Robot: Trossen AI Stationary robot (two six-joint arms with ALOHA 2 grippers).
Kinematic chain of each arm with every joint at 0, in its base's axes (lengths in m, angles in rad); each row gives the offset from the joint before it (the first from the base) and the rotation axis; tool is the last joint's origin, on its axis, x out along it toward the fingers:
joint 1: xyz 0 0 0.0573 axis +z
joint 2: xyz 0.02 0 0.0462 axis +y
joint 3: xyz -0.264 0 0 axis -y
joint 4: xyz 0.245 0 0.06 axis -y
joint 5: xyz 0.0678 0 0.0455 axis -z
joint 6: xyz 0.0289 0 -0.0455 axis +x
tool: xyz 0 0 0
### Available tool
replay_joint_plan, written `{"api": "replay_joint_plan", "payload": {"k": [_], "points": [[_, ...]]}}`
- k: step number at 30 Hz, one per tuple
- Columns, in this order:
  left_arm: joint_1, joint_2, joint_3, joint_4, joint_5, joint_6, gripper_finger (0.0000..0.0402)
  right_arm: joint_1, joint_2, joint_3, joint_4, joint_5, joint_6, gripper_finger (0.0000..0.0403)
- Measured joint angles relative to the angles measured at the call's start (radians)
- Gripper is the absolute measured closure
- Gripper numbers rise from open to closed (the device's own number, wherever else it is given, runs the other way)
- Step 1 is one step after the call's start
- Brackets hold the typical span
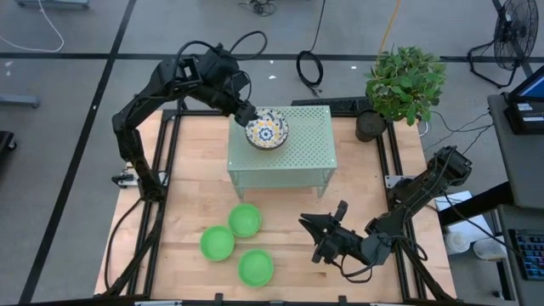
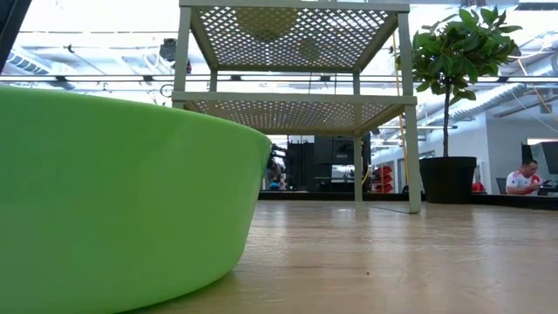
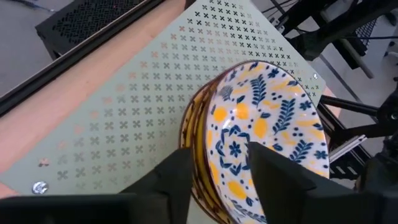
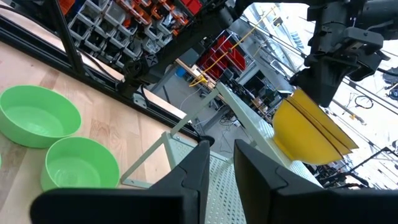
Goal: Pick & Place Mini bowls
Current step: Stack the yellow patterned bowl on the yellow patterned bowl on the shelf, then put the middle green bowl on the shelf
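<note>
A stack of white mini bowls with blue-and-yellow flowers sits on top of the pale green perforated stand, near its far left corner; their yellow outsides show in the right wrist view. My left gripper is open and comes down slanting astride the stack's rim. Three plain green mini bowls rest on the table in front of the stand. My right gripper hovers to their right, level, slightly open on nothing. My left gripper has one finger outside the stack's wall and the other over the top bowl's inside, with the rim in the gap. Bare flowered surface shows between rim and inner finger. Whether either finger touches the stack, I cannot tell.
A potted plant stands at the table's far right corner, and a black perforated box lies behind the stand. In the low view one green bowl fills the near left. A person sits in the room beyond.
</note>
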Motion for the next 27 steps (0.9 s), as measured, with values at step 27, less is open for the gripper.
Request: {"api": "replay_joint_plan", "payload": {"k": [27], "points": [[-0.244, -0.434, -0.151, 0.078, -0.425, 0.202, 0.0215, 0.0, 0.001, 0.0, -0.147, -0.008, 0.239, 0.0344]]}}
